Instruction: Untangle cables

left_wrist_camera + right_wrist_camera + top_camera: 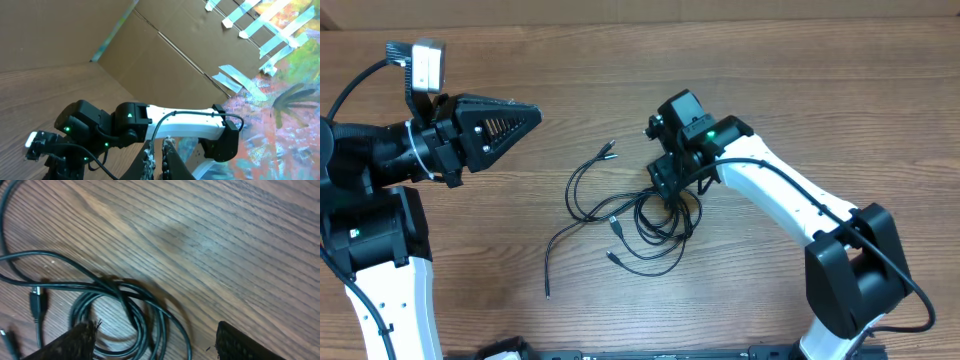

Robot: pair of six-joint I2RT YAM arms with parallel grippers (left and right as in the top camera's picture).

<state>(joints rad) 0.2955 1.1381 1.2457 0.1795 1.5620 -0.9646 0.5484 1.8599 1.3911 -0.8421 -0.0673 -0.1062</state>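
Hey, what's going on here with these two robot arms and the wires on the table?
The right gripper hangs open just above a tangle of thin black cables on the wooden table, with a looped bundle beneath its fingers, gripping nothing yet. The left gripper is shut and empty, off to the side, away from the tangle.

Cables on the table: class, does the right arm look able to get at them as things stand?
Probably yes. The right gripper hangs open just above the coiled cables, its jaws to either side of the coil, and nothing else stands in between.
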